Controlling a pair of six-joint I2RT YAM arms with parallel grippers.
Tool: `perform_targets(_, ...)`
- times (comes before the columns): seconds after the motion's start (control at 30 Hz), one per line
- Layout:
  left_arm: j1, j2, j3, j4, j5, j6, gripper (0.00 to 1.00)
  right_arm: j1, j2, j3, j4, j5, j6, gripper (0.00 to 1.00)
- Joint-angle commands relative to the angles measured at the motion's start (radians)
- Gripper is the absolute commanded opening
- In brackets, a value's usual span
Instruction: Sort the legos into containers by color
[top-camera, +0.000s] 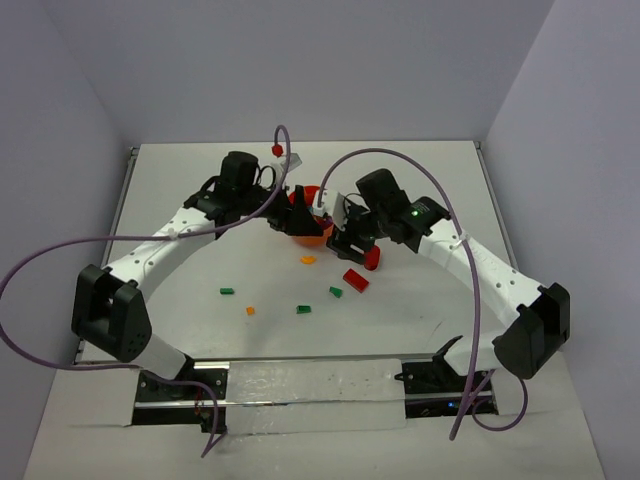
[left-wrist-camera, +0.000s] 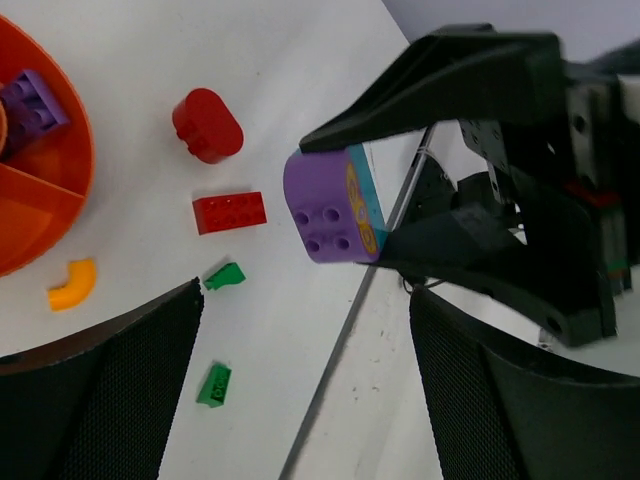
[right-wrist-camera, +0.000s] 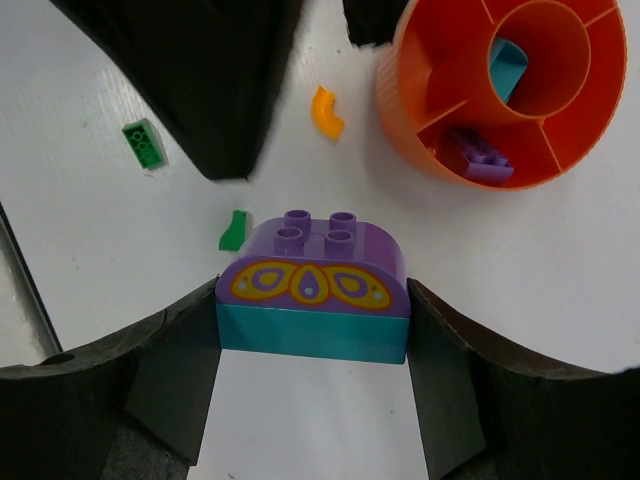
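At the desk's (top-camera: 400, 330) centre, the orange bowl (top-camera: 312, 238) is largely hidden from overhead by both arms. At its 10 o'clock, the left end effector (left-wrist-camera: 305, 300) is seen released, its fingers wide apart with nothing between them and cropped by the wrist view's lower edge. At the bowl's 3 o'clock side, the right end effector (right-wrist-camera: 312, 300) is clenched on the purple-and-teal block (right-wrist-camera: 312, 270). A purple brick (right-wrist-camera: 478, 158) is seen in one wedge, a teal piece (right-wrist-camera: 507, 68) half hidden in the hub. Open desk is found toward 6 o'clock, around the scattered green pieces (top-camera: 304, 309).
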Motion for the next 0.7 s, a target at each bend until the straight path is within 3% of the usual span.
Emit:
perform_targets(0.0, -0.024, 0.047, 0.062, 0.01, 0.047, -0.075, 0.89, 0.058, -0.026, 0.055, 0.056, 0.087, 0.037, 0.0)
perform_targets(0.67, -0.047, 0.117, 0.061, 0.095, 0.153, -0.162, 0.77, 0.136, -0.023, 0.074, 0.055, 0.139, 0.042, 0.0)
